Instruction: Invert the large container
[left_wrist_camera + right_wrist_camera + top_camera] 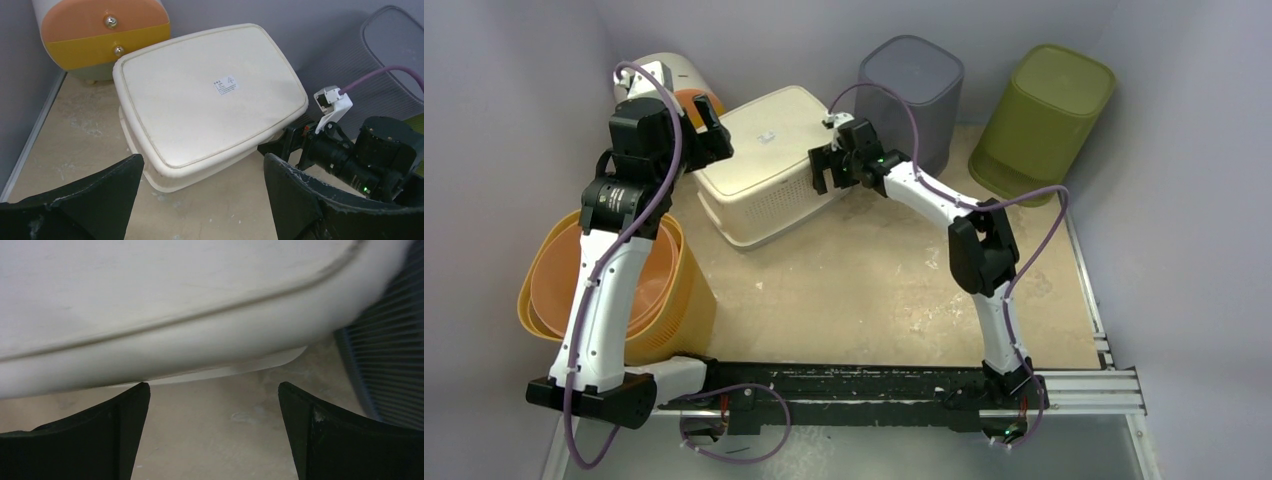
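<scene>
Pretty sure of being at the tail end here, not the start. Biggest first: pale, scuffed table, crowded round the edges. Toward the back, a bit left of centre, the large container — sitting mouth-down with the flat base facing up, near the grey bin on one side and the little drawer unit on the other. So, flipped already by the look of it; still a little push further back to do. Flanked by the left gripper at the far left corner and the right gripper at the right end, both with jaws spread wide, clamped on nothing, close to the plastic but hard to call as touching. Next move, best guess: push the container back and left with the right gripper, taking care not to clip the rim. As for looks: cream plastic, rounded rectangle, wider at the rim than at the base, tiny perforations along the side wall, a faint seam round the base edge, and a small white sticker just off centre.
</scene>
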Robot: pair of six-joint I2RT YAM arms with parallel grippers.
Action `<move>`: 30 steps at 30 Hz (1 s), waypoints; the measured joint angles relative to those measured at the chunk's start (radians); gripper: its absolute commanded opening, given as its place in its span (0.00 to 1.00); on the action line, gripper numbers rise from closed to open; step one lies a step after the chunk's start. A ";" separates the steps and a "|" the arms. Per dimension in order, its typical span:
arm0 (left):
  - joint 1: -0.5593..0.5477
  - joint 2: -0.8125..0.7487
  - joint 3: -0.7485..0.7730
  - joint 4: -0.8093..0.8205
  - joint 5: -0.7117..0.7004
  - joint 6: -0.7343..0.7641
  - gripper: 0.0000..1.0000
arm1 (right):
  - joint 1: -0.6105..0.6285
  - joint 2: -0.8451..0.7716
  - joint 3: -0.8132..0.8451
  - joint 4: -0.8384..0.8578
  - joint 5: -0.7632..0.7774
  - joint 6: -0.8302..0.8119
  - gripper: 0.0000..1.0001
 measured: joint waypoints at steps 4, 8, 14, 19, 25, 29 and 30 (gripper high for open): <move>0.000 0.003 -0.006 0.003 0.000 0.001 0.87 | -0.042 0.034 0.031 0.023 -0.015 -0.070 1.00; 0.000 0.013 -0.010 0.017 0.001 0.001 0.87 | -0.032 0.060 0.056 0.037 -0.055 -0.117 1.00; 0.000 0.027 -0.019 0.024 0.001 0.000 0.87 | -0.018 0.116 0.140 0.053 -0.081 -0.144 1.00; 0.000 0.032 -0.020 0.025 0.001 -0.002 0.87 | -0.015 0.126 0.155 0.057 -0.047 -0.153 1.00; 0.000 0.045 -0.014 0.027 0.011 -0.008 0.87 | -0.016 0.114 0.138 0.048 0.019 -0.153 1.00; 0.000 0.080 0.053 0.002 0.015 -0.018 0.87 | -0.015 0.025 0.048 0.015 0.027 -0.152 1.00; 0.000 0.083 0.061 0.000 0.015 -0.021 0.87 | -0.013 -0.009 0.020 0.000 0.030 -0.151 1.00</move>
